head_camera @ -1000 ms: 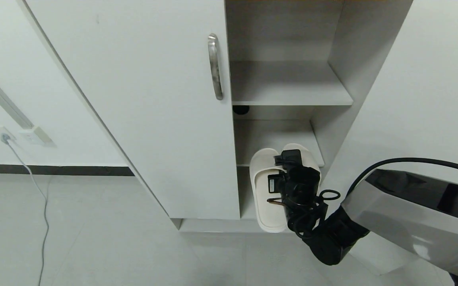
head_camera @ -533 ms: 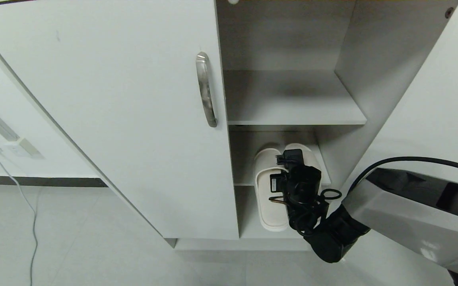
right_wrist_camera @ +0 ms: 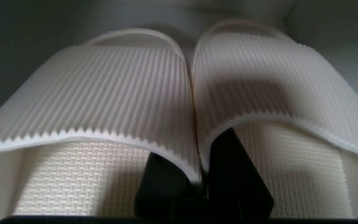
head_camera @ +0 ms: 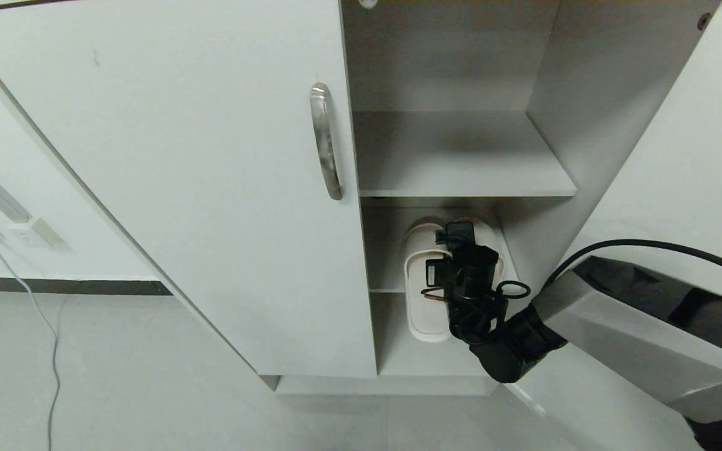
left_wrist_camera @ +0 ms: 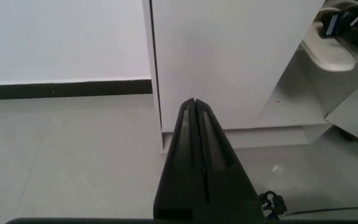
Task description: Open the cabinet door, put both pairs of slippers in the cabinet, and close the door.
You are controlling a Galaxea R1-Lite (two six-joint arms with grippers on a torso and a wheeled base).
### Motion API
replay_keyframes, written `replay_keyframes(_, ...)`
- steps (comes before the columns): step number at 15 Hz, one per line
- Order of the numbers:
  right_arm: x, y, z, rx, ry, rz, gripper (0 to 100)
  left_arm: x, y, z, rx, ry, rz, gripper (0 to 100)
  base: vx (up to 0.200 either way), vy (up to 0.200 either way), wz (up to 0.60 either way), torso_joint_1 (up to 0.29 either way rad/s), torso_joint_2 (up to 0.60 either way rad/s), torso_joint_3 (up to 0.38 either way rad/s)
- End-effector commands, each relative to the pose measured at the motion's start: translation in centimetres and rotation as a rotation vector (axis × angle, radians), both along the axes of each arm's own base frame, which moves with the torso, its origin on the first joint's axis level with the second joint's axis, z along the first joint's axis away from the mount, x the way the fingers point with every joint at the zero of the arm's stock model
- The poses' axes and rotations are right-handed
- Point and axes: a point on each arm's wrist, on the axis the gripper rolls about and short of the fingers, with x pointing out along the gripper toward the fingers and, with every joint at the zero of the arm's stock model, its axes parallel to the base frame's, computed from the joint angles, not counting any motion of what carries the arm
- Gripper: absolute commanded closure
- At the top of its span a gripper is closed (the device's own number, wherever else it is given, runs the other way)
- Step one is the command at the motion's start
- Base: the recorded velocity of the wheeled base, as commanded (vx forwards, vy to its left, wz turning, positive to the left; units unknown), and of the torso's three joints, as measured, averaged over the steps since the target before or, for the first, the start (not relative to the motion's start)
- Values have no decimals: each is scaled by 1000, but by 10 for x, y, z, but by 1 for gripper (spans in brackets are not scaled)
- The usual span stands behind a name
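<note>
Pinching two strap edges together, the right fingers are closed on a pair of cream ribbed foam slippers. One black finger is tucked under each strap (the straps' touching inner edges are squeezed in the gap between them). The slippers lie side by side, soles down. Their toes are ahead of the fingertips, inside the middle compartment of the white cabinet, just beneath the upper shelf. Their heels, back toward the wrist, stick out past the front edge of the lower shelf. I cannot tell whether the soles rest on that shelf. To the left of these fingers is the closed white door with its curved metal handle. To their right the open white door stands swung out.

The left fingers are pressed flat together with nothing between them, above the grey tiled floor. The cabinet's closed door lies ahead of their tips.
</note>
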Motion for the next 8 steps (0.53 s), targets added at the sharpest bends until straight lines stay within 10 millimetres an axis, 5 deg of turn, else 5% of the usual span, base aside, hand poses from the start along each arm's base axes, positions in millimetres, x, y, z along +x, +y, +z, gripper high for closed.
replay_keyframes(1,15,3,-1,5,-8,-11,100,0,0,0,0,1,1,100,0,0,0,0,0,0)
replay_keyframes(8,56,9,18,11,-22,-5,100,0,0,0,-1,1,2,100,0,0,0,0,0,0)
